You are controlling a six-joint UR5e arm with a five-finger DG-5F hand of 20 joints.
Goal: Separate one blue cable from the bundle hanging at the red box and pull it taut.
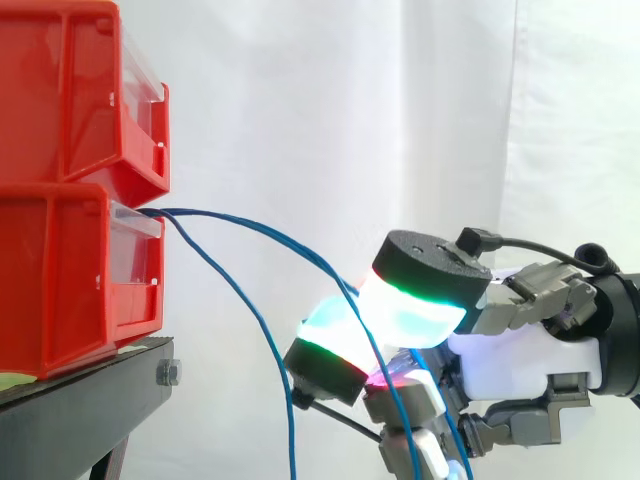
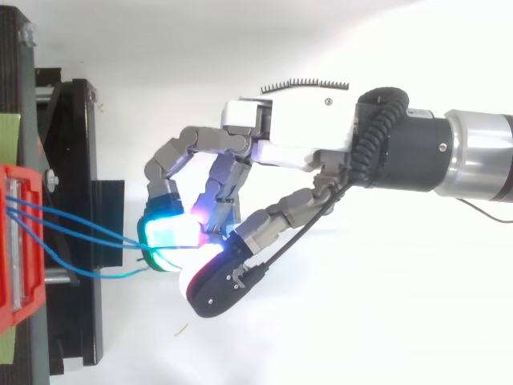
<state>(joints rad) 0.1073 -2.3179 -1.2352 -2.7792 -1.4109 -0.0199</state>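
A bundle of thin blue cables comes out between the two stacked red bins at the left. One blue cable runs right and down to my hand, whose curled fingers pinch it between glowing cyan-green fingertips. Below the pinch the cable drops out of the frame. Another blue cable hangs apart from it, sagging down to the left of the fingers. From above, the cables stretch from the red bin to my hand, where the lit fingertips meet.
The red bins stand on a black stand, also seen from above. A white curtain hangs behind. Open room lies between the bins and my hand.
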